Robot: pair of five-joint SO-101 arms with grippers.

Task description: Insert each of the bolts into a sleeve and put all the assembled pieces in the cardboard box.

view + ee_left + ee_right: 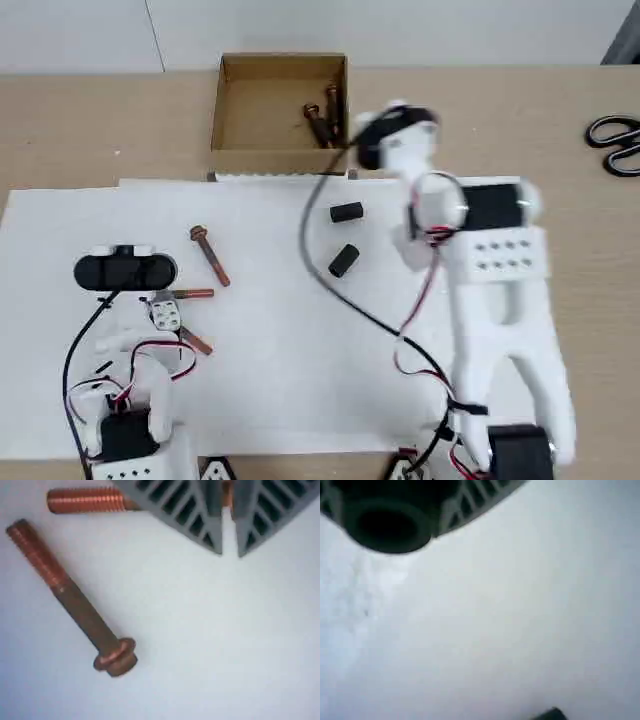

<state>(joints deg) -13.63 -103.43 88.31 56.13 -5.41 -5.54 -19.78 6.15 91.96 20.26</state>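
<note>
Two assembled pieces (322, 115) lie in the cardboard box (250, 110), upper centre. Left gripper (229, 540) clamps a bolt (85, 500), right gripper (378, 138) grips a sleeve (387, 527); two loose bolts (210, 255) and two loose sleeves (347, 212) wait mid-frame.

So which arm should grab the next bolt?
Left. The left gripper sits right at a bolt, while the right gripper holds a sleeve near the box, farther from the bolts.
</note>
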